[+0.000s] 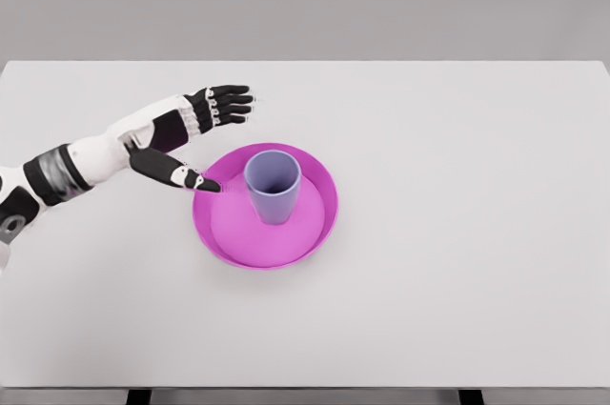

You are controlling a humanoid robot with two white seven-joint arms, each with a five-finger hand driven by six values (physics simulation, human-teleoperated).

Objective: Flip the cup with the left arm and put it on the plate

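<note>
Lilac cup (273,186) stands mouth-up on the magenta plate (316,224), centre frame.
Left robot hand (195,129), fingers spread and empty, thumb at the plate's left rim; a careless withdrawal could nudge the plate across the desk (457,233).

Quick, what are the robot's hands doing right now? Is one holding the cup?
Left hand: open, holding nothing; the cup stands upright on the plate.
Right hand: not in view.

Wide rectangular white matte tabletop (457,262) spanning nearly full frame, plain grey featureless wall (305,0) behind far edge, two dark table supports (139,396) at bottom edge, even diffuse lighting, soft shadows.
</note>
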